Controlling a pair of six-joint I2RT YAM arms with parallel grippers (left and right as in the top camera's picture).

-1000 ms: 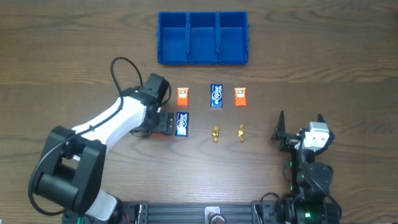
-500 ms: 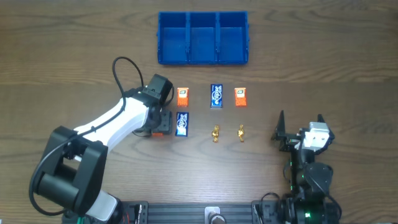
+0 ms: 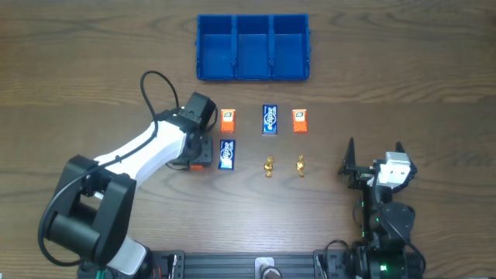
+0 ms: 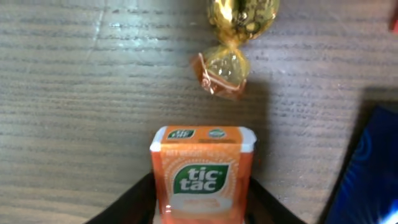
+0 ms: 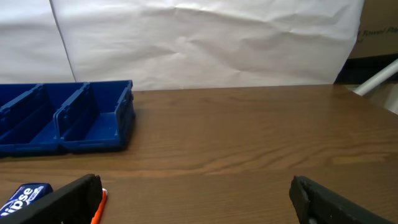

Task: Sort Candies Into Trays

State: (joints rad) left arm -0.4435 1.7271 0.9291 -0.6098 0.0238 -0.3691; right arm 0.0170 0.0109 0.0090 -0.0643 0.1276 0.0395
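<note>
Left gripper: low over the desk, apparently clamped on an orange candy box, just beside a blue packet. Right gripper: spread wide, holding nothing, near its base. Blue three-bin tray: far side of the desk.

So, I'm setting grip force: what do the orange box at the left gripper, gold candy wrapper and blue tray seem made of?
Orange box: likely rigid plastic, glossy printed label; flat faces, crisp corners.
Gold candy wrapper: probably metallic foil or film; crinkled, bright glints, twisted end.
Blue tray: apparently moulded plastic, slight sheen; uniform colour, thin dividing walls.
</note>
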